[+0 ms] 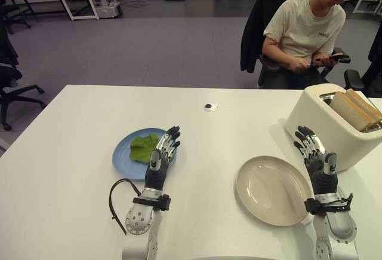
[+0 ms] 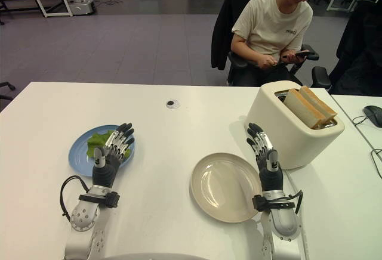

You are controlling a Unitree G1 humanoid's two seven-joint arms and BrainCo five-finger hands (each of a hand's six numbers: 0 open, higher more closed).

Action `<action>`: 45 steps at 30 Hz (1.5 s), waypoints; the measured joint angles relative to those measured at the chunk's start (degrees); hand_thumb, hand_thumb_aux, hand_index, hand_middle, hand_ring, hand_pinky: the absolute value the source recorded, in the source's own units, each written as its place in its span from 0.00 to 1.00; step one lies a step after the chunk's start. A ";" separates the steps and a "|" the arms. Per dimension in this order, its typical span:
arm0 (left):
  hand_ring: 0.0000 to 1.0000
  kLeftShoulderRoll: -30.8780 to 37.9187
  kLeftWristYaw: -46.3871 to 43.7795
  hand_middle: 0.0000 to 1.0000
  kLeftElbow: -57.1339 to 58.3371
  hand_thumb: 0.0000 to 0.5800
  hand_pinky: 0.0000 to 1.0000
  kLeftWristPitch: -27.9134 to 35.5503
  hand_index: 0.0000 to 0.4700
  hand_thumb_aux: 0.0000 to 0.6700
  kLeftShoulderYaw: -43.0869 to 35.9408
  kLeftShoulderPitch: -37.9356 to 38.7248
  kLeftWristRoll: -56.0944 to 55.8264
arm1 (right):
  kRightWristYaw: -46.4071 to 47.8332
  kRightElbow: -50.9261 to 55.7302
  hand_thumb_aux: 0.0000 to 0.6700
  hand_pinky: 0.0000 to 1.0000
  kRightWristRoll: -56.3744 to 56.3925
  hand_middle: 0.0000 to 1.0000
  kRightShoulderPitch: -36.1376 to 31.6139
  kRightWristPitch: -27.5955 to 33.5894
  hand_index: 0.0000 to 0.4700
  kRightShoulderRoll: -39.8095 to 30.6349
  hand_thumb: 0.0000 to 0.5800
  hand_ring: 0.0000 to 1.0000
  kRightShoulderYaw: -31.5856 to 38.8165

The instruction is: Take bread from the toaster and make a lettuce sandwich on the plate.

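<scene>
Just beyond right hand (image 2: 267, 166): toaster (image 2: 279, 130) holding bread slices (image 2: 310, 108).

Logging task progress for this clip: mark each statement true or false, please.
1. Two bread slices stand in the toaster. True.
2. The left robot hand is open, over the edge of the blue plate. True.
3. The right robot hand holds a bread slice. False: it is open and holds nothing, between the beige plate and the toaster.
4. The lettuce lies on the beige plate. False: it lies on the blue plate.
</scene>
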 measured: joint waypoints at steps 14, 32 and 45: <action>0.00 0.42 -0.02 0.00 -0.88 0.00 0.00 0.53 0.00 0.00 0.05 -0.02 -0.02 | 0.15 0.00 0.00 0.00 -0.03 0.00 0.33 0.31 0.00 0.12 0.00 0.00 0.11; 0.00 -0.04 0.71 0.00 -1.74 0.00 0.00 1.10 0.00 0.00 -0.08 -0.36 0.60 | 3.16 5.43 0.00 0.00 -5.63 0.00 -18.36 10.51 0.00 -31.21 0.00 0.00 -21.38; 0.00 -1.56 2.03 0.00 -2.45 0.00 0.00 -0.15 0.00 0.00 -0.53 2.15 1.42 | 4.85 55.84 0.51 0.00 -16.44 0.00 -33.03 -6.32 0.51 -46.44 0.76 0.00 -12.02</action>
